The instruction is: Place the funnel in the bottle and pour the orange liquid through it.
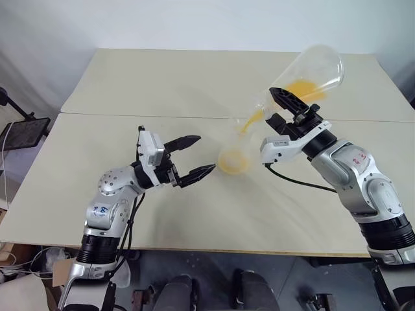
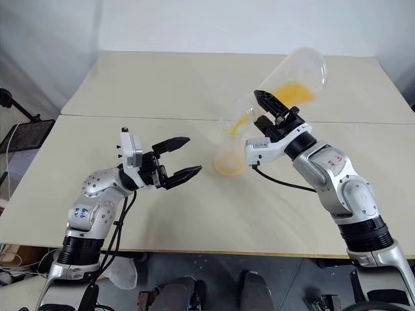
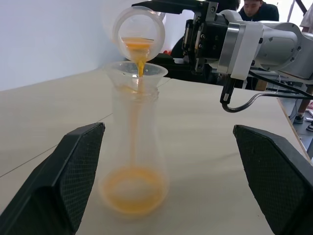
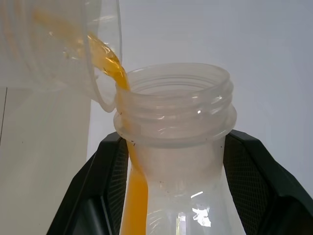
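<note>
Your right gripper is clamped on the neck of the flask, which is tipped mouth-down over the table. A thin stream of orange liquid is running from its mouth into the funnel. The funnel sits in the neck of the bottle, which stands upright on the table between your two arms. Some liquid has already pooled in the bottle's base, and some remains in the flask's belly.

Your left gripper is wide open with nothing in it, just beside the bottle, one finger to either side, touching neither bottle nor funnel.

The pour looks well under way, so the job now is control. Keep the flask's lip over the middle of the funnel, close above it but not resting on the rim; the funnel is small and light, and a nudge would likely tip it out of the neck. Raise the tilt gradually as the flask empties, so the stream stays thin and the funnel doesn't flood. Watch the funnel's level from the left wrist view. If it rises, ease the flask back. Leave the left gripper flanking the bottle as a guard; closing on it probably isn't needed unless the bottle starts to shift.
</note>
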Robot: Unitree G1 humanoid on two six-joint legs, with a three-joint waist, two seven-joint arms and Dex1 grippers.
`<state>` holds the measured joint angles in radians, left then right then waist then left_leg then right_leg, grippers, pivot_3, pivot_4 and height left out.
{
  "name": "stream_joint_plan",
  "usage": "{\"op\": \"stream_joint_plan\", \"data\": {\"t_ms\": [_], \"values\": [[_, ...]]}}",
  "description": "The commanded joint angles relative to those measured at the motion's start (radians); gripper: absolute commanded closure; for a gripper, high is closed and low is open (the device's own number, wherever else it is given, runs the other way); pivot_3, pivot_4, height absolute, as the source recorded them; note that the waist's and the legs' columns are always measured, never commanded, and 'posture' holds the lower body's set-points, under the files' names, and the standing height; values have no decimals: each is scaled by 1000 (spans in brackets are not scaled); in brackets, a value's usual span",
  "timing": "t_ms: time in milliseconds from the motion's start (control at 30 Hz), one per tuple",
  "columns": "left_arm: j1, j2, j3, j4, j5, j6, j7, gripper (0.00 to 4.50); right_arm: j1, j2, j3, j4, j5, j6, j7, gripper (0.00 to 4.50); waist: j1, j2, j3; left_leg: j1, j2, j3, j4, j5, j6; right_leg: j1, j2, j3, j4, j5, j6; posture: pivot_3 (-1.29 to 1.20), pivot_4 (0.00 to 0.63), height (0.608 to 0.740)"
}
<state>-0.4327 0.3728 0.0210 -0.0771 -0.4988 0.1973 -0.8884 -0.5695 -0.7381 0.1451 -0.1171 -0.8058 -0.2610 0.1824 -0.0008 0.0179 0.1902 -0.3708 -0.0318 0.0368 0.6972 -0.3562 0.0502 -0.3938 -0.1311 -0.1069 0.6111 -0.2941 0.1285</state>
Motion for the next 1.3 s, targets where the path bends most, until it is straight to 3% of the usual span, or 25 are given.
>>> {"op": "stream_joint_plan", "data": {"t_ms": [33,1300], "values": [[-18,-1,4,-27,-1,-18,-1,0,-29,-22,-49,-40,-7,-6,-27,2042,0,0,0,0,0,0,0,0,0,0,0,0,0,0,0,0,150,740],[3,-14,21,-30,1,-56,5,0,-42,-36,-34,-10,-38,-53,-67,2042,0,0,0,0,0,0,0,0,0,0,0,0,0,0,0,0,150,740]]}}
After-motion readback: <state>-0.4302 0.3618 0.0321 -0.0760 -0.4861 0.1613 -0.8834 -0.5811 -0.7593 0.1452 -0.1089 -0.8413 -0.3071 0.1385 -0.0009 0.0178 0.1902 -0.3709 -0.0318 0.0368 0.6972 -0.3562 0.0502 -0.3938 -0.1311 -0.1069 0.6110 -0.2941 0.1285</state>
